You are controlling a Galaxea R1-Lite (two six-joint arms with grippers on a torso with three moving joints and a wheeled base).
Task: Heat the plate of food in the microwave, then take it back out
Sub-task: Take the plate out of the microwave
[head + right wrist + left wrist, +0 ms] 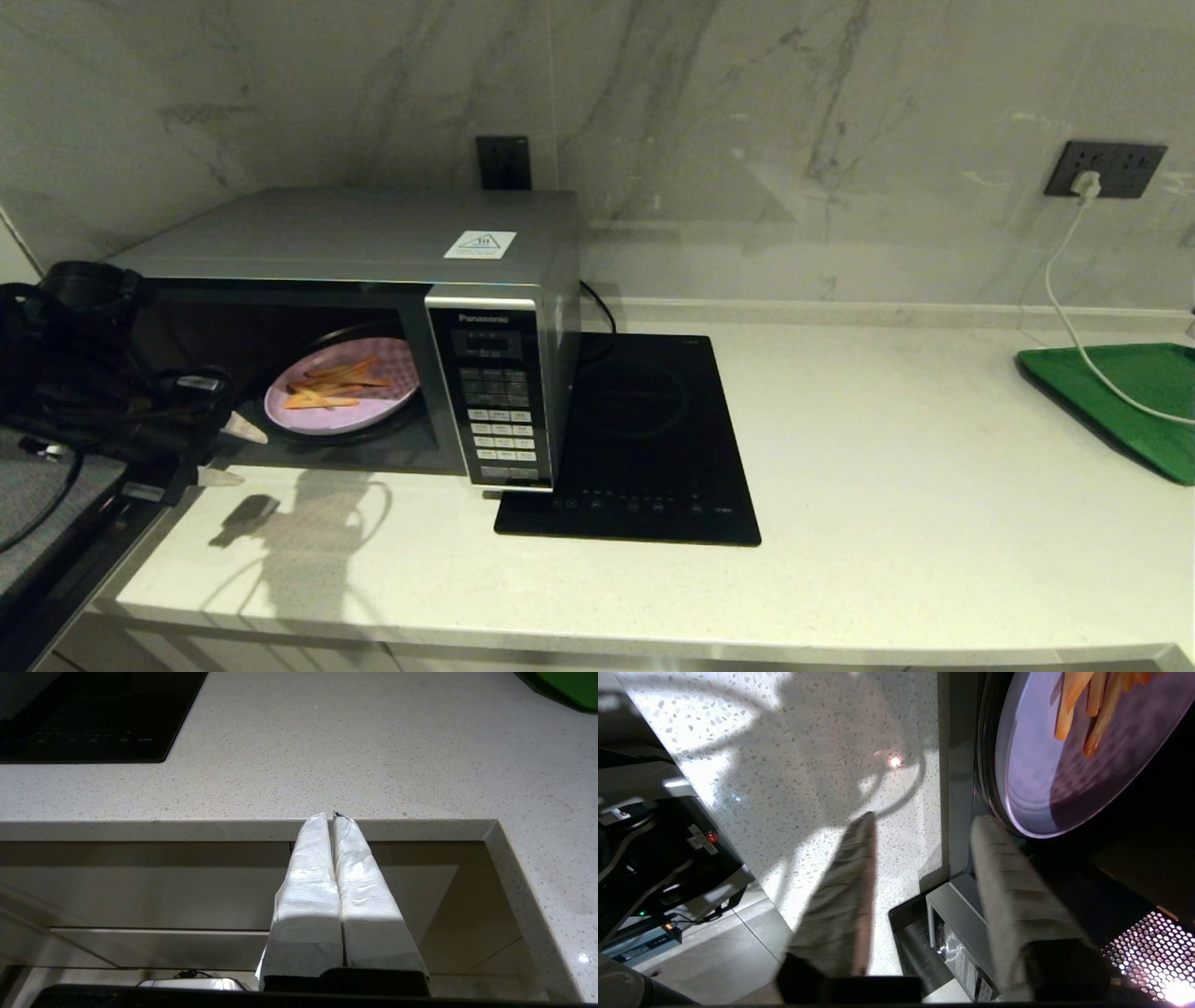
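The silver-grey microwave (373,233) stands at the left of the counter with its door swung open to the left. Inside it, on the turntable, lies the lilac plate of food (373,415) with orange fries; the left wrist view shows the plate (1031,779) close up. My left gripper (233,454) is at the front left corner of the oven's opening. It is open and holds nothing. One fingertip (985,826) is just beside the plate's rim and the other hangs over the counter. My right gripper (332,815) is shut and empty, parked below the counter's front edge.
A flat black induction hob (635,439) lies right of the microwave. A green tray (1120,401) sits at the far right, crossed by a white cable (1064,299) from the wall socket. The open door (56,523) juts out past the counter's left front.
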